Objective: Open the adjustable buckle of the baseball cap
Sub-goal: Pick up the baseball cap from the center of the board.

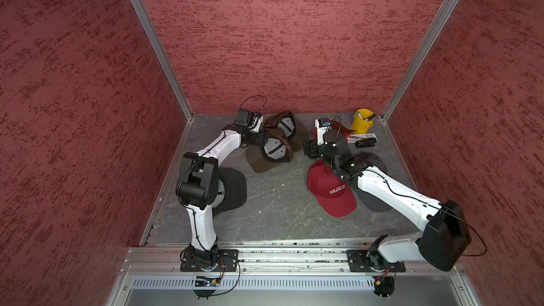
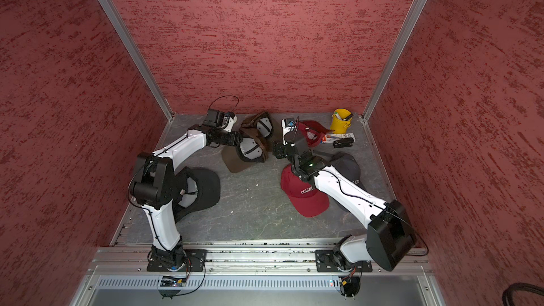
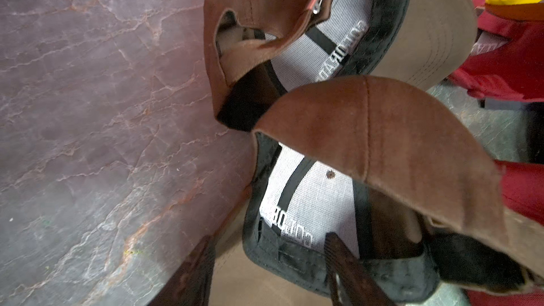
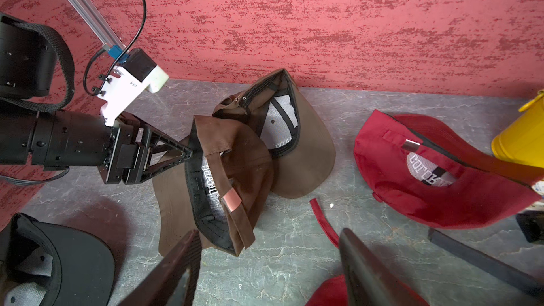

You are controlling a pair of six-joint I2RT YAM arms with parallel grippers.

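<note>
Left jaws astride rim, upturned brown cap (image 1: pixel 273 151), brim pointing near-left

Robot lab test booth: red textured walls (image 1: pixel 279 39), aluminium corner posts (image 1: pixel 153 39), rail-mounted arms (image 1: pixel 201 225).

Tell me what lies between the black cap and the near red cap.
Bare table, only a few white crumbs, between the black cap and the red cap; both top views show it.
</note>
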